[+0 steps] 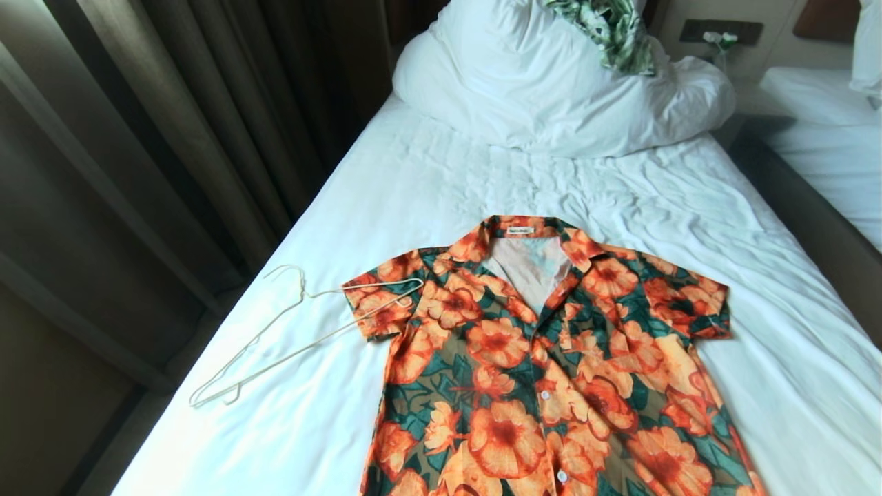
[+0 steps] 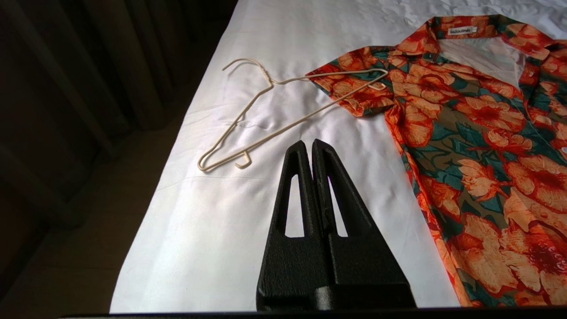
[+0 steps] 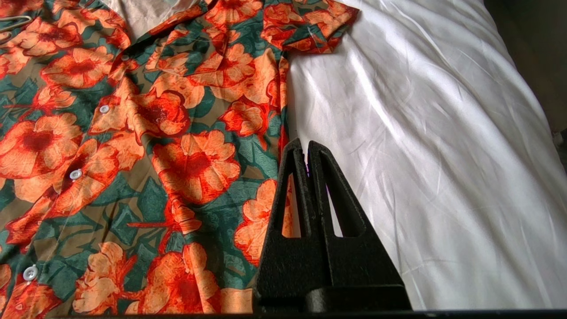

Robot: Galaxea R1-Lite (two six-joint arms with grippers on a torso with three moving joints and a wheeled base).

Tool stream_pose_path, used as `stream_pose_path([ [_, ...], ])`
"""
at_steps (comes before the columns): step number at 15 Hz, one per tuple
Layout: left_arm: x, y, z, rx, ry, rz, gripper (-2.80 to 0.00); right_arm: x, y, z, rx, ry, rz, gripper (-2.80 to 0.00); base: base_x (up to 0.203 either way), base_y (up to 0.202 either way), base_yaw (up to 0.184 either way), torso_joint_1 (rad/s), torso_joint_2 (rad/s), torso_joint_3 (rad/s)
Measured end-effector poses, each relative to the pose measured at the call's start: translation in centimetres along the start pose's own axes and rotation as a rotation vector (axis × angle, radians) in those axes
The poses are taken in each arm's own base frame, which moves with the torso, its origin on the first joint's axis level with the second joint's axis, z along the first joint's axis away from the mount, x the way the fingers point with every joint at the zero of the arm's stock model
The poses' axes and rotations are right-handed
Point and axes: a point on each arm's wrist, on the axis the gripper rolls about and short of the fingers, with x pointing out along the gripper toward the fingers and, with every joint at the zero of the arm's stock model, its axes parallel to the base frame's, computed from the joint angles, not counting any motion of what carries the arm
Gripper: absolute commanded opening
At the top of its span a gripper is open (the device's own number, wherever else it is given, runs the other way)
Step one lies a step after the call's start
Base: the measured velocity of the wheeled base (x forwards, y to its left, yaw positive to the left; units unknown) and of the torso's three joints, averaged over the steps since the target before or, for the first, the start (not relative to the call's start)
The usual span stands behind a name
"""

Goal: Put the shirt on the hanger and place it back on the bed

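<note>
The orange-flowered shirt [image 1: 551, 358] lies flat and buttoned on the bed [image 1: 427, 179], collar toward the pillow. The cream wire hanger [image 1: 289, 337] lies on the sheet left of it, one end resting on the shirt's left sleeve. Neither gripper shows in the head view. In the left wrist view my left gripper [image 2: 311, 142] is shut and empty above bare sheet, short of the hanger [image 2: 283, 110] and left of the shirt [image 2: 478, 133]. My right gripper [image 3: 305, 142] is shut and empty over the right side edge of the shirt [image 3: 146, 146].
A bulky white pillow [image 1: 551, 83] lies at the head of the bed with a green-and-white leaf-print cloth [image 1: 613, 27] on it. Dark curtains [image 1: 172, 138] hang along the bed's left side. A second white bed [image 1: 834, 145] stands to the right across a dark gap.
</note>
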Motion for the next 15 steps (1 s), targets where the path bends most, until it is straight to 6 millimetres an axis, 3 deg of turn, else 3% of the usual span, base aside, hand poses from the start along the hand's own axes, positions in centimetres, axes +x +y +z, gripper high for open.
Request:
stream_pose_path([
  [15,0.0,0.03,0.07,0.016,-0.007,0.011,-2.8,0.0,0.0,0.0,0.0,0.0,0.0,-2.8,0.0,0.0,0.0,0.0,0.0,0.0],
])
